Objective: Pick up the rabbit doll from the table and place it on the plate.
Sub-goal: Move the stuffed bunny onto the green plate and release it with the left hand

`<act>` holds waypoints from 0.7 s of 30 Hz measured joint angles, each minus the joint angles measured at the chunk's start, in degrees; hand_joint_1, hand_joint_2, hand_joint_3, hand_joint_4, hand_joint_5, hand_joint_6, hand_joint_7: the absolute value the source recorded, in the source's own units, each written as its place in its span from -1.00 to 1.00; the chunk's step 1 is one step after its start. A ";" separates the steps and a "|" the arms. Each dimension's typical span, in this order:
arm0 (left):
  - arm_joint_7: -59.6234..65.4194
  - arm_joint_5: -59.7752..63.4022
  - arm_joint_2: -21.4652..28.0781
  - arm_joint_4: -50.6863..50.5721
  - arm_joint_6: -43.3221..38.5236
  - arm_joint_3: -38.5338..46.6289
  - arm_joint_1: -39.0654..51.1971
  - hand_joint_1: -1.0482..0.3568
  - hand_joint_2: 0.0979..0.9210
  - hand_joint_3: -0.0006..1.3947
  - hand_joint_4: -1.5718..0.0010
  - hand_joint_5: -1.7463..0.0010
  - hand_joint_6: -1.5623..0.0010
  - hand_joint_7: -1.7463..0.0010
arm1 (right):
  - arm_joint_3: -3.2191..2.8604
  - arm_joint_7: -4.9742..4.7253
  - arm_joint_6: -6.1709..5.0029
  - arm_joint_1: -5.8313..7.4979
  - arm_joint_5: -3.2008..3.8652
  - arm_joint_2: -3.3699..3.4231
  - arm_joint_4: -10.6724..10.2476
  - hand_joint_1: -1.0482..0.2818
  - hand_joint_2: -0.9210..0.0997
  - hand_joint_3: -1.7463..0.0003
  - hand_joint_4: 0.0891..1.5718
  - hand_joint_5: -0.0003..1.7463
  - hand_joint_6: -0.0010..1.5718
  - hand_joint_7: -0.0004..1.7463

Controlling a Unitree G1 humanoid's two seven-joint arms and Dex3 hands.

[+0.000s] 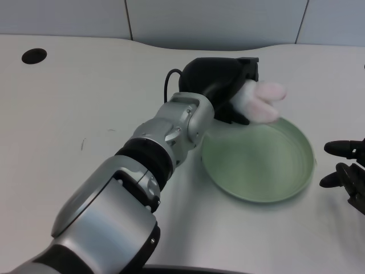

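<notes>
Rabbit doll: the rabbit doll (261,101) is off the table, carried in the left hand (228,85). Its white and pink body pokes out to the right of the black fingers, blurred, so ears and feet cannot be told apart with any certainty.
Where it sits: it hangs over the far rim of the plate (296,135), at the plate's upper edge and not yet over the middle.
Left hand: wrapped round the doll from the left and above, fingers closed on the soft body. How much of the doll lies inside the grip is hidden by the hand itself.
Plate: pale green, shallow and round, lying flat on the white table (85,85) with nothing in it.
Step in hand: carrying the doll to the plate, by my judgement most of the way there.
Doing it well: bring the doll nearer the plate's centre before lowering, since a release from here might drop it on the rim and let it roll out. Lower until the doll nearly touches the bottom, then spread the fingers gently; a plush toy may cling to them.
Right hand: the right hand (348,168) rests idle beside the plate's right edge, apart from it.
Also on the table: a dark round hole (34,55) at the far left.
</notes>
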 measured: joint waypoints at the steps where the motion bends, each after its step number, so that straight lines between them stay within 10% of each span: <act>1: 0.00 0.33 -0.48 0.01 0.41 -0.24 0.00 0.20 0.90 -0.93 -0.03 -1.00 0.17 -0.84 | 0.00 0.07 -0.01 0.00 0.01 0.00 0.02 0.10 -1.00 0.46 -0.56 0.68 -0.47 0.06; 5: -0.51 0.43 -2.57 0.23 2.44 -1.04 0.00 0.14 0.85 -0.98 -0.04 -0.45 -0.08 0.21 | 0.07 1.02 -0.35 -0.48 0.03 0.12 1.45 0.07 -1.00 0.48 -0.53 0.77 -0.47 0.06; 11: -1.72 1.47 -3.71 0.79 4.08 -2.87 0.17 0.23 0.79 -0.99 -0.01 -0.86 -0.01 -0.11 | 0.87 0.72 -0.50 -0.33 -0.42 0.61 1.05 0.07 -1.00 0.49 -0.54 0.81 -0.48 0.05; 17: -2.47 1.47 -3.98 1.14 4.28 -3.58 1.02 0.16 0.85 -0.99 -0.04 -0.19 -0.18 0.47 | 2.07 -0.50 -0.49 0.23 -1.20 1.22 -0.38 0.06 -1.00 0.49 -0.57 0.73 -0.47 0.04; 21: -2.91 1.48 -4.08 1.22 4.25 -3.95 1.77 0.15 0.85 -1.00 -0.06 -0.10 -0.25 0.61 | 2.26 -0.91 -0.50 0.36 -1.36 1.23 -0.75 0.06 -1.00 0.48 -0.57 0.73 -0.47 0.04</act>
